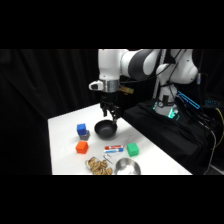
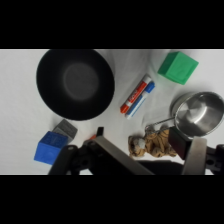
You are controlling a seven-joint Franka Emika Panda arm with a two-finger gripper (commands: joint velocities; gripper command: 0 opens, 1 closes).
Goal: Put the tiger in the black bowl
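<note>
Gripper (image 1: 111, 116) is positioned high above the table, nothing held; fingers are open. Tiger (image 1: 98, 166) is seen on the table's (image 1: 65, 125) near edge, beside the silver bowl (image 1: 128, 166).

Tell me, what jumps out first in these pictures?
The big white arm catches the eye, reaching over the white table with its end effector hanging high above it. Around the black bowl lie bright cubes: the blue cube and orange cube on one side, the green cube on the other. At the table's near edge the striped tiger lies beside a shiny silver bowl.
</note>
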